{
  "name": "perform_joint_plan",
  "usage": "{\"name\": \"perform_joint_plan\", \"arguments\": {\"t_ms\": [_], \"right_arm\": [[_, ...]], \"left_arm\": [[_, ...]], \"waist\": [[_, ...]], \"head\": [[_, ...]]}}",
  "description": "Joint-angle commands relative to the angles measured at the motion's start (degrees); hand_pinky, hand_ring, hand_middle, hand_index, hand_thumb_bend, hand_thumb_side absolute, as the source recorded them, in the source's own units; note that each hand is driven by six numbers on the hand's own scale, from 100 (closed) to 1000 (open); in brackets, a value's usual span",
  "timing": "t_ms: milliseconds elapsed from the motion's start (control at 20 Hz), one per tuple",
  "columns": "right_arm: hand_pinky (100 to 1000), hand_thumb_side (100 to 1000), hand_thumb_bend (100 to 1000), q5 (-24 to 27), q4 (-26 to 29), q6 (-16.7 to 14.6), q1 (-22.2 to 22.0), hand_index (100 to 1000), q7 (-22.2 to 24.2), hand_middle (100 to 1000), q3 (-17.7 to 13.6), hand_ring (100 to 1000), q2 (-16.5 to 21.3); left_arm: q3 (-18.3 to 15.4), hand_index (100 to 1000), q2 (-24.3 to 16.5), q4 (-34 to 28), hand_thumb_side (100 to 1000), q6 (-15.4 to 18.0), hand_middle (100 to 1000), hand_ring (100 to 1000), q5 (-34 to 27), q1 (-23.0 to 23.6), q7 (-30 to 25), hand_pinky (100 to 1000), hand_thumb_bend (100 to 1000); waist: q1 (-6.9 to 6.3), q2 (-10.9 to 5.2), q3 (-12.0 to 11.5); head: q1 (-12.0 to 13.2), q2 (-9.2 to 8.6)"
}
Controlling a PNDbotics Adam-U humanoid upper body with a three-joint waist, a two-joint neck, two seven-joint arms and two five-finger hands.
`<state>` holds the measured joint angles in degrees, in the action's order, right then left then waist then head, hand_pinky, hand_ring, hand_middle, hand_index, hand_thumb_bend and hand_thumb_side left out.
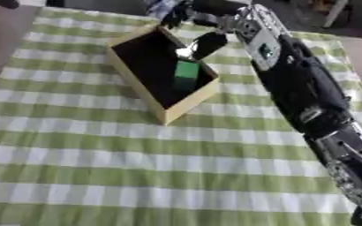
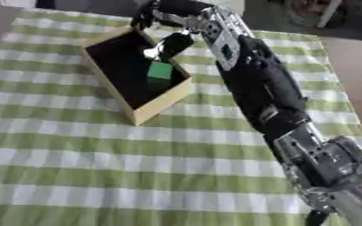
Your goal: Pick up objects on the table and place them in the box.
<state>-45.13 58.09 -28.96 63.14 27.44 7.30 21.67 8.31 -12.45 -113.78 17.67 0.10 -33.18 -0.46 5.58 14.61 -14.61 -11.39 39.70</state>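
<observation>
**Box taking in a green block as robot arm reaches across the table**

Box (image 1: 162,112) — a shallow wooden tray with pale walls and a dark floor — is lying askew on a green-and-white checked tablecloth (image 1: 137,167), and a green block (image 1: 186,75) is sitting inside it, near the wall closest to the arm. The block is looking squarish and smooth-sided, its lighter top face catching the light. The robot's right arm (image 2: 265,95), black-shelled with silver joints, is stretching diagonally from the lower right up to the box's far corner, and the right hand (image 1: 207,44) is hanging just above the block, over the box's inner edge. Whether its dark fingers are curled or slack cannot be told; they are not visibly touching the block, which seems to be resting on the box floor — a placement apparently made. The hand's position over the opening suits a drop straight down between the walls. No other loose objects are showing on the cloth around the box, and the left hand is not appearing.
</observation>
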Motion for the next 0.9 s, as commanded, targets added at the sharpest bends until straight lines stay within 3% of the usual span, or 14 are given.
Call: {"name": "perform_joint_plan", "arguments": {"t_ms": [50,350,500,550,700,900], "right_arm": [[808,596,188,2.7,4.7,0.5,0.6,865,-0.5,701,-0.1,765,3.8],[777,576,134,10.2,17.1,2.9,-3.4,837,-3.9,656,-0.7,729,10.2],[777,576,134,11.9,19.7,4.7,-4.1,837,-3.6,656,-0.6,729,11.0],[742,539,107,12.3,20.2,5.0,-4.3,809,-3.5,617,-0.7,689,11.2],[735,572,100,14.3,23.5,4.8,-7.1,807,-5.2,614,-3.7,688,14.3],[737,595,100,17.7,29.0,5.7,-12.5,814,-8.6,629,-9.1,702,19.4]], "left_arm": [[-0.5,728,-0.4,-0.8,566,0.0,575,608,0.2,-0.3,0.1,531,100],[-0.7,728,-0.7,-0.8,566,0.1,576,609,0.5,0.1,0.6,532,100],[-0.7,728,-0.7,-0.8,566,0.1,576,609,0.6,0.1,0.7,532,100],[-0.7,728,-0.8,-0.8,565,0.1,576,608,0.6,0.1,0.7,531,100],[-1.2,728,-1.2,-0.8,565,0.2,576,609,0.9,0.4,1.1,532,100],[-1.3,728,-1.3,-0.8,565,0.3,577,609,1.1,0.2,1.3,532,100]], "waist": [[-0.7,-1.57,0.4],[-1.38,-2.23,1.7],[-1.42,-2.27,1.8],[-1.54,-2.33,1.9],[-2.75,-2.53,4.0],[-3.49,-2.46,5.0]], "head": [[0.3,0.36],[0.7,0.42],[0.8,0.41],[0.9,0.46],[2.3,0.69],[2.8,0.6]]}}
